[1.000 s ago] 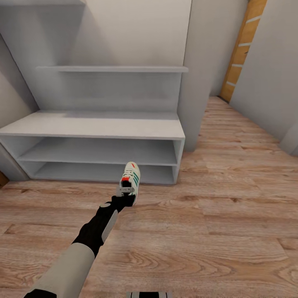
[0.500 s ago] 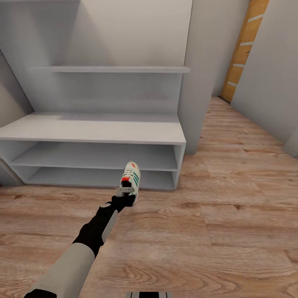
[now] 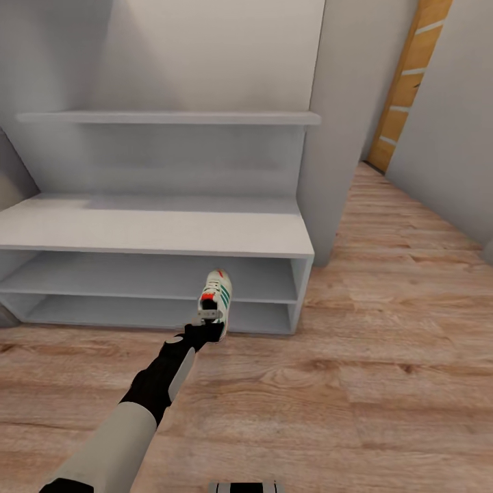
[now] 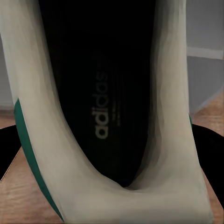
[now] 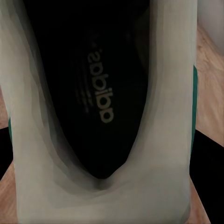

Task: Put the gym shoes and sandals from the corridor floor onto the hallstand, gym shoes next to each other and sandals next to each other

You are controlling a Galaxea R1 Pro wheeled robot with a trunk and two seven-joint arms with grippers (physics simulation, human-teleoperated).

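Observation:
One cream-white gym shoe (image 3: 216, 294) with green stripes and an orange-red tongue hangs toe-forward above the corridor floor (image 3: 383, 356), my left gripper (image 3: 205, 329) shut on its heel. It is just in front of the lower tiers of the pale grey hallstand (image 3: 157, 229), near their right end. The left wrist view looks into that gym shoe (image 4: 172, 140), with dark fingers (image 4: 210, 149) at its sides. A second gym shoe (image 5: 168, 140) is seen from above in the right wrist view, between dark fingers (image 5: 211, 161). The sandals are out of view.
A grey wall pillar (image 3: 332, 137) stands against the hallstand's right end. The corridor runs on to the right of it toward an orange wood panel (image 3: 405, 82) and a grey wall (image 3: 455, 137). The hallstand's bench top and shelves carry nothing.
The whole head view has shifted: the hallstand looks larger and nearer, so the camera has moved toward it. The left arm and its gym shoe keep the same place in the picture.

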